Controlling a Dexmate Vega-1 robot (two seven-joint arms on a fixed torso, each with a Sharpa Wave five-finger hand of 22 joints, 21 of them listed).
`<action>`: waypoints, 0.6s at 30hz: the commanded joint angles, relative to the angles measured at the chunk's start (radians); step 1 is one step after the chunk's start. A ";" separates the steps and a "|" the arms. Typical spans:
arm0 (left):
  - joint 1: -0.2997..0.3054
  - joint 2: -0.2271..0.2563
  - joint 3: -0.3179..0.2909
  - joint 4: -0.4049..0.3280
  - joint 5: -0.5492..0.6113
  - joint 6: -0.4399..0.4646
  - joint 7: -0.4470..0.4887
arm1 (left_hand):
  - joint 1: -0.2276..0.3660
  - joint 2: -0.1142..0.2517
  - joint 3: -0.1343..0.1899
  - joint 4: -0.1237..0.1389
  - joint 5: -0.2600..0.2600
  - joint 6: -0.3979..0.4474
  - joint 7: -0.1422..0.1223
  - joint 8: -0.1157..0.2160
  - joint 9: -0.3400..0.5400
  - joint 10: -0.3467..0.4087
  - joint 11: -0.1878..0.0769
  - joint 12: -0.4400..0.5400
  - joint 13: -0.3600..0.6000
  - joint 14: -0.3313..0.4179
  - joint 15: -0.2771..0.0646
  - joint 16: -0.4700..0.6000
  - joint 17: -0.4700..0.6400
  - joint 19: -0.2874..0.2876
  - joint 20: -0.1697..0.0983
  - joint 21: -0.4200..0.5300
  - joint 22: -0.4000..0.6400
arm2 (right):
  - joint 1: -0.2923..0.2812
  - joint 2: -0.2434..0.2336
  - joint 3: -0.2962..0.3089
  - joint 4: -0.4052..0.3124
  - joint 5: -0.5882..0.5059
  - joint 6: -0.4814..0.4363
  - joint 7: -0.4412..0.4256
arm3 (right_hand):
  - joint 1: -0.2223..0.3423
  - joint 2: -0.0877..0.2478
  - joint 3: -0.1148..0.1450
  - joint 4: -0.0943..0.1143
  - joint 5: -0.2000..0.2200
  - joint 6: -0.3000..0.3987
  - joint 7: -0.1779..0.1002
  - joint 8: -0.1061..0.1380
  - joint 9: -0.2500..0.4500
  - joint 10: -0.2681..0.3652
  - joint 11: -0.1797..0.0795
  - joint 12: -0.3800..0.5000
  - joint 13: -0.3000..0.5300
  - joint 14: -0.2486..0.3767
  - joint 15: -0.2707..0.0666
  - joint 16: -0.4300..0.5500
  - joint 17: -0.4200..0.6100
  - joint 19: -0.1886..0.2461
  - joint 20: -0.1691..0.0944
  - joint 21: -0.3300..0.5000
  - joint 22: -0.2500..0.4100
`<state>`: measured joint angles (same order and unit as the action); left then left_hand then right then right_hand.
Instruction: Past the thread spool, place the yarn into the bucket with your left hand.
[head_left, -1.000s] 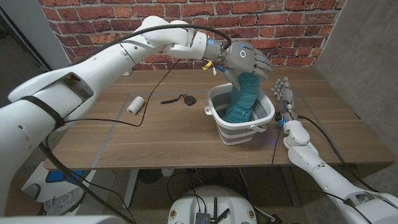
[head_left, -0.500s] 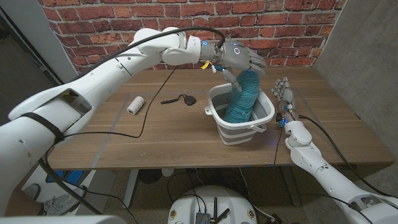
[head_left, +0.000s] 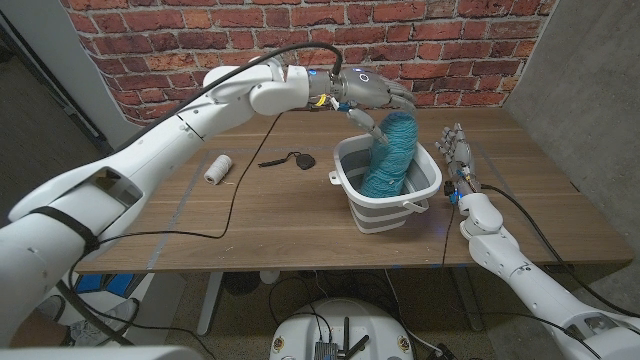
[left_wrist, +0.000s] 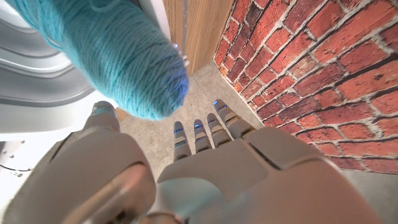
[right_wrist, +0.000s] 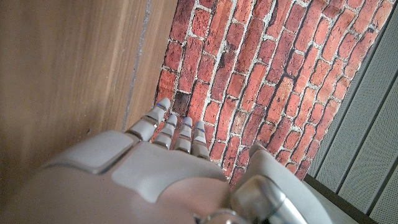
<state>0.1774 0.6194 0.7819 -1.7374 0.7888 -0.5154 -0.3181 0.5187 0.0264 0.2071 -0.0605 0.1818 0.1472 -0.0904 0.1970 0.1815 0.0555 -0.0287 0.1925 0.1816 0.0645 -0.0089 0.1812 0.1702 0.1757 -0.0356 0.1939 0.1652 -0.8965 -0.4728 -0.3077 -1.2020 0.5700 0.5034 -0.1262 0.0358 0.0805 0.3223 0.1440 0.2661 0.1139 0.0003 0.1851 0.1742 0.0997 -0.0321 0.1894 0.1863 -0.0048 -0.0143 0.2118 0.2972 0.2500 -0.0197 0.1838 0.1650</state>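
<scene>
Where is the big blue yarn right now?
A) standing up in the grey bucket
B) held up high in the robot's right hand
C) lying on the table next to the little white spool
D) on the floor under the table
A: in the head view the yarn stands leaning inside the bucket, and the left hand beside its top has its fingers spread.

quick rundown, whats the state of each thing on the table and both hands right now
yarn: standing tilted in the bucket, top leaning on the far rim, not held
bucket: upright on the table, holding the yarn
thread spool: on the table, apart from the bucket
black cord piece: lying between spool and bucket
left hand: fingers apart, holding nothing, beside the yarn top
right hand: fingers apart, holding nothing, beside the bucket
</scene>
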 joint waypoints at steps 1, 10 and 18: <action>0.166 0.030 -0.114 -0.078 -0.072 0.133 0.036 | -0.013 0.006 0.003 0.007 0.000 0.010 0.005 0.004 0.001 0.006 0.004 0.004 0.002 0.003 0.007 0.001 0.004 0.004 -0.041 -0.003 0.002 | -0.009 -0.014 0.003 -0.016 0.001 -0.024 0.002 | -0.010 0.049 0.008 0.003 -0.003 0.005 0.001 0.004 0.004 0.000 0.000 0.002 0.002 -0.007 0.003 0.008 0.002 0.004 0.005 0.003 0.002; 0.240 0.036 -0.143 -0.106 -0.126 0.229 0.075 | -0.023 0.014 0.004 0.009 -0.001 0.016 0.008 0.004 0.001 0.010 0.002 0.005 0.002 0.005 0.006 0.000 0.003 0.005 -0.040 -0.004 0.002 | -0.012 -0.026 0.003 -0.022 0.000 -0.035 0.005 | -0.010 0.049 0.009 0.003 -0.003 0.004 0.001 0.004 0.004 0.000 0.002 0.002 0.002 -0.007 0.004 0.008 0.001 0.003 0.004 0.003 0.002; 0.316 0.034 -0.170 -0.114 -0.209 0.324 0.120 | -0.033 0.029 0.008 0.013 -0.002 0.017 0.010 0.001 0.000 0.008 0.002 0.003 0.001 0.005 0.005 0.000 0.003 0.006 -0.040 -0.004 0.003 | -0.017 -0.039 0.005 -0.028 -0.002 -0.040 0.010 | -0.010 0.048 0.010 0.003 -0.004 0.002 0.000 0.003 0.004 -0.001 0.001 0.002 0.002 -0.011 0.000 0.007 0.002 0.002 0.002 0.003 0.002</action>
<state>0.3339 0.6446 0.6805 -1.8076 0.6706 -0.3089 -0.2485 0.4937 0.0514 0.2121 -0.0556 0.1818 0.1555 -0.0822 0.1970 0.1815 0.0554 -0.0287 0.1925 0.1817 0.0680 -0.0053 0.1811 0.1701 0.1756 -0.0356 0.1939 0.1651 -0.9071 -0.4970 -0.3053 -1.2214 0.5698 0.4818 -0.1255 0.0358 0.0805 0.3264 0.1481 0.2623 0.1139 0.0003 0.1851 0.1742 0.0997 -0.0321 0.1894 0.1863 -0.0048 -0.0143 0.2118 0.2973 0.2500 -0.0197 0.1838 0.1650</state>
